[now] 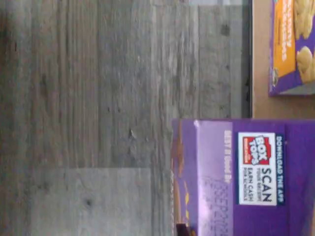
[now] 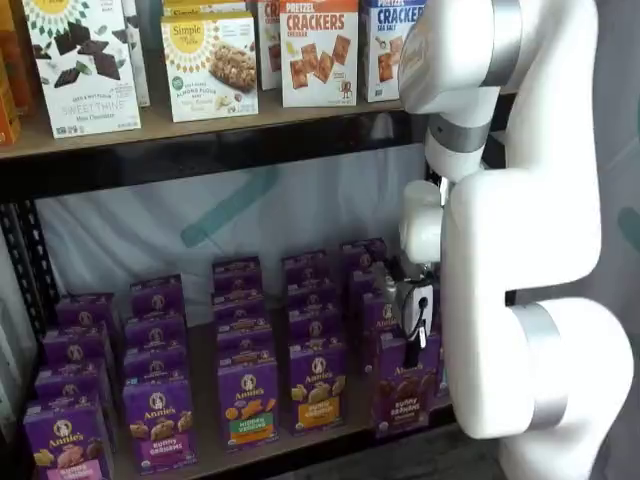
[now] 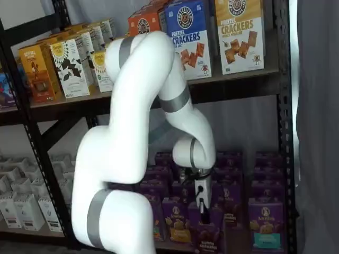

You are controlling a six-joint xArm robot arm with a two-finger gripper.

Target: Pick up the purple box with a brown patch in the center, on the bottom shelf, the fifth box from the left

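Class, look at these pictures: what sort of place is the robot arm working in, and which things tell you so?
Probably a mock grocery aisle or shop shelving test rig. Black metal-framed shelves carry rows of small purple Annie's cartons on the bottom shelf, larger cracker boxes stand on the board above, and the gripper reaches down at the purple box.

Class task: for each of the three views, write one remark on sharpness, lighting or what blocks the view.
Wrist view: turned sideways, soft; print on the purple box is legible. A shelf view: evenly lit, the white arm hides the shelf's right end. A shelf view: the arm covers the middle; the gripper sits low over the cartons.
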